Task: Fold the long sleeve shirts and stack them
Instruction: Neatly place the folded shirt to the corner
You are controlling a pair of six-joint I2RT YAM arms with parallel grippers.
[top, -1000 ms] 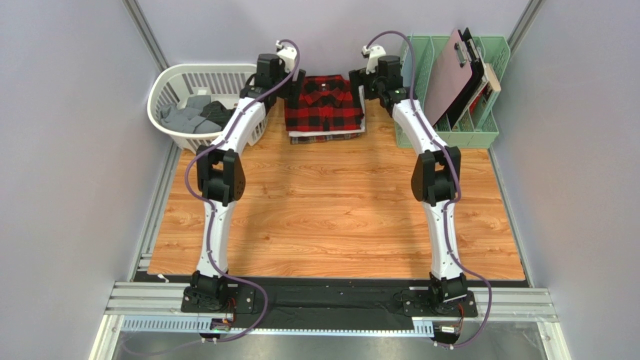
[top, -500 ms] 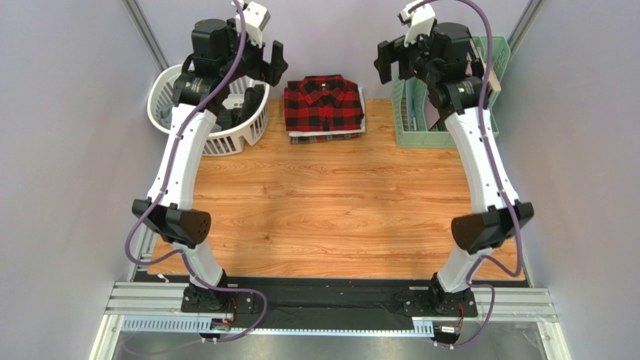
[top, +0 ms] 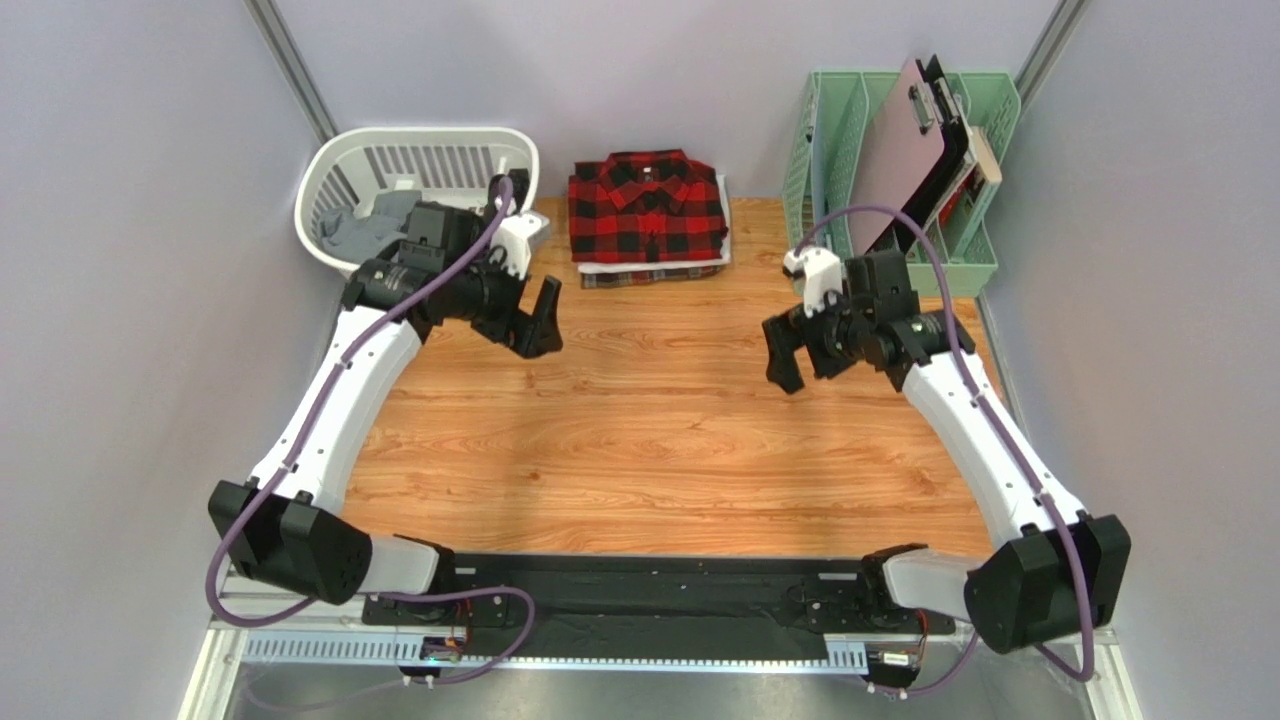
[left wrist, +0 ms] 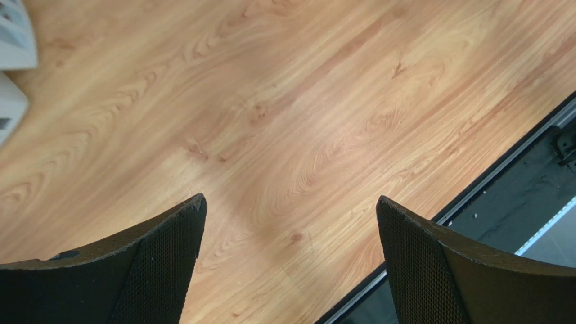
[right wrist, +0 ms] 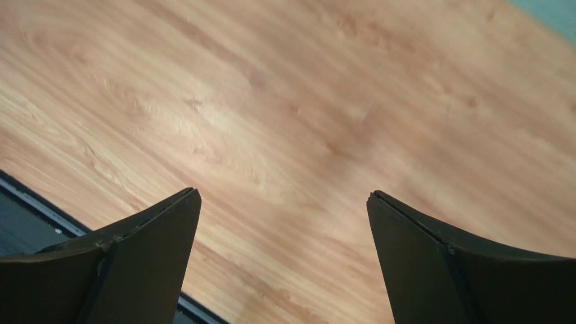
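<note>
Top view, left gripper: The left gripper [top: 537, 320] is wide open. It holds nothing and hangs over the wooden table [top: 676, 435].
Top view, right gripper: The right gripper [top: 784, 360] is wide open too, with nothing in it. It hangs over the table, well apart from the left one.
Top view, shirts: The red-and-black checked shirt [top: 646, 203] lies folded on top of a pile. The pile is past both grippers, at the far edge of the table, and sits between them. A thin edge of the white shirt [top: 727, 225] peeks out under it. A strip of the dark plaid shirt [top: 631, 278] shows at the bottom of the pile.
Top view, other things: A white laundry basket [top: 323, 173] with grey clothes [top: 361, 225] in it is behind the left gripper. A green rack [top: 849, 135] holding a clipboard [top: 917, 143] is behind the right gripper.
Left wrist view: The left gripper [left wrist: 291, 209] has its two black fingers [left wrist: 169, 250] far apart. Only bare table [left wrist: 304, 101] shows between them. A bit of the laundry basket [left wrist: 10, 40] is in the top left corner. A black rail [left wrist: 527, 196] is at the lower right. No shirt can be seen here.
Right wrist view: The right gripper [right wrist: 284, 196] has its fingers [right wrist: 419, 243] spread wide over bare table [right wrist: 270, 88]. A bit of the green rack [right wrist: 554, 10] is in the top right corner. No shirt can be seen here.
</note>
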